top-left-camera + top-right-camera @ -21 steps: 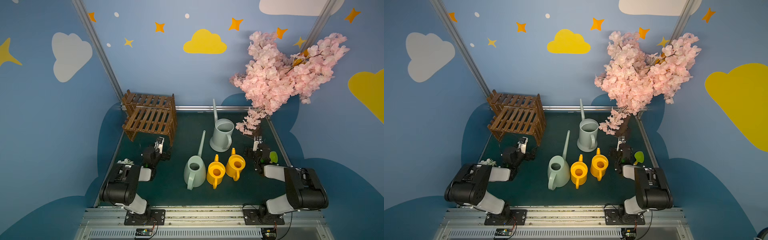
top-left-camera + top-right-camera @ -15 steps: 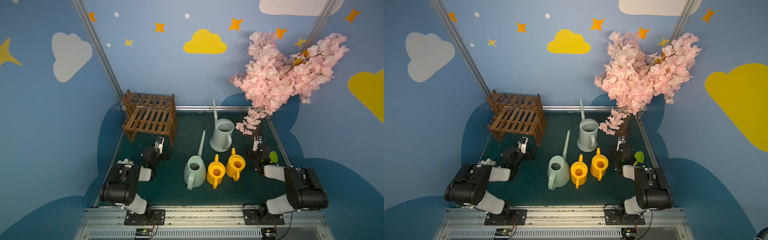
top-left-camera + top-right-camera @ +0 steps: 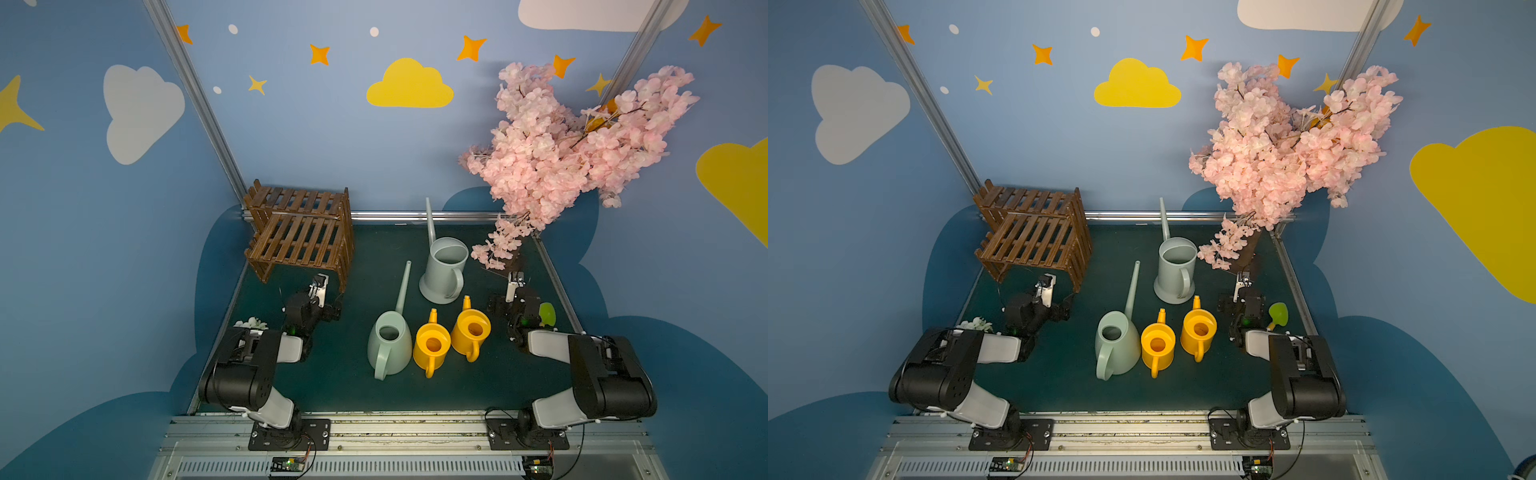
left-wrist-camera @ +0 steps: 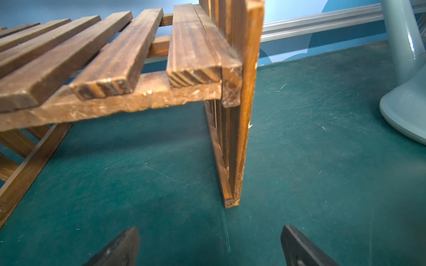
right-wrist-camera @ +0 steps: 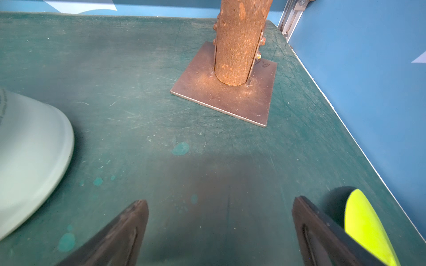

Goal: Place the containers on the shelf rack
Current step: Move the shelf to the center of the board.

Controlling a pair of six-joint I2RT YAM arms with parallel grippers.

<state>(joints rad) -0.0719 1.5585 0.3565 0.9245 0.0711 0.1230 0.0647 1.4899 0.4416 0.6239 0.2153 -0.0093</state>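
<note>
Left gripper and right gripper gape empty, while the mint watering can, grey-blue watering can and two yellow cans stand centrally on the mat, shelf rack at ten o'clock; we judge the cans light, stiff and slick, best gripped by the handle.

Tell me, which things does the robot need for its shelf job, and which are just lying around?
For the job: mint watering can, grey-blue watering can, yellow watering can beside the mint one, other yellow watering can, wooden shelf rack.

Just lying about: pink blossom tree, green leaf, small white flower.
</note>
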